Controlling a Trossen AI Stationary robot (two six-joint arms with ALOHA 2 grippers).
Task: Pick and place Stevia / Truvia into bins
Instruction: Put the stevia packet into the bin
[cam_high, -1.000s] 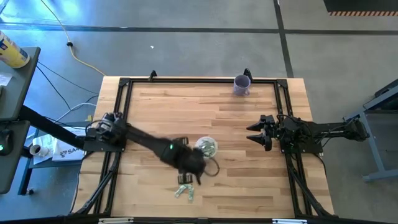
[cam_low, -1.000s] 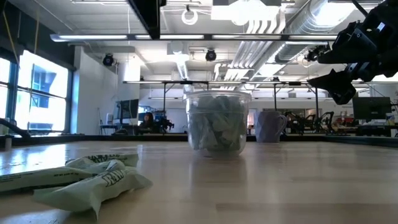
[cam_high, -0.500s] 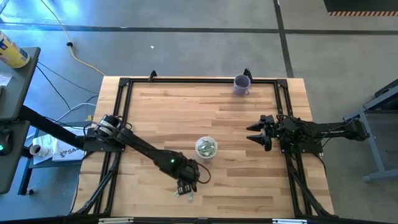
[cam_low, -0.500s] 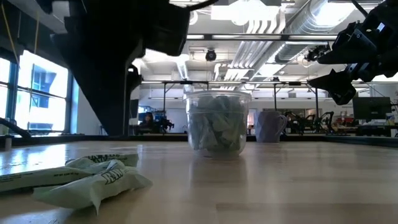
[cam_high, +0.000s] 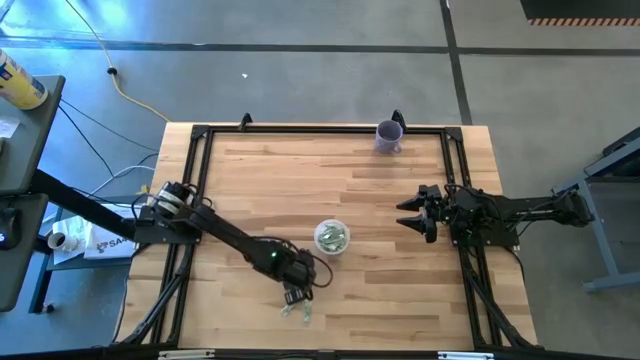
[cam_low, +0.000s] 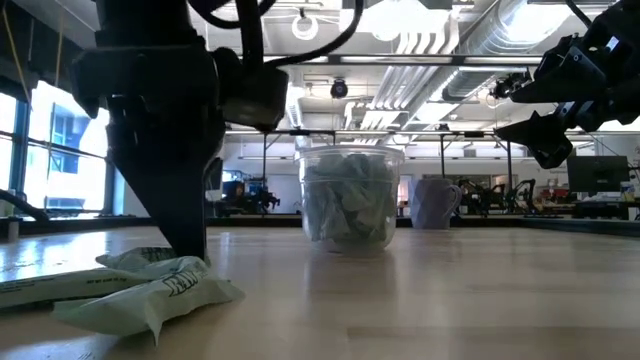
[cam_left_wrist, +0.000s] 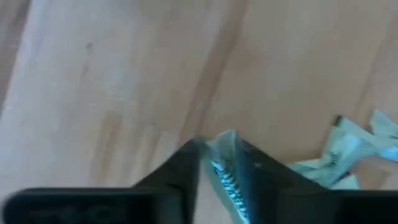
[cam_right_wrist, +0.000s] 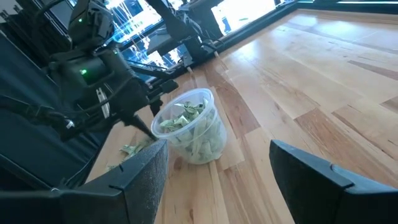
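Note:
Loose pale green and white Stevia sachets (cam_high: 300, 311) lie in a small heap (cam_low: 150, 285) near the table's front edge. My left gripper (cam_high: 293, 294) stands on that heap, pointing steeply down and closing on one sachet (cam_left_wrist: 222, 163). More sachets (cam_left_wrist: 354, 152) lie beside it. The bin, a clear round cup (cam_high: 332, 237) filled with sachets (cam_low: 350, 197), stands on its base at mid-table, a little beyond and right of the left gripper. My right gripper (cam_high: 405, 213) waits open above the table's right side, away from the cup (cam_right_wrist: 189, 127). My left gripper has one sachet between its two fingers, not yet shut on it, with the sachet's crimped edge (cam_left_wrist: 227, 177) standing up in the gap. The fingers (cam_low: 188, 240) come from above, pointing steeply down. The fingertips are down at the heap, which lies on the table.
A purple opaque cup (cam_high: 389, 135) stands at the far edge, right of centre (cam_low: 435, 203). A black frame (cam_high: 200, 135) runs round the wooden tabletop. Bare wood lies between the clear cup and the right arm.
My left gripper has come down from beside the clear cup toward the table's near edge and now stands on the sachet heap. The heap and the cup have stayed where they were. My right arm has kept still.

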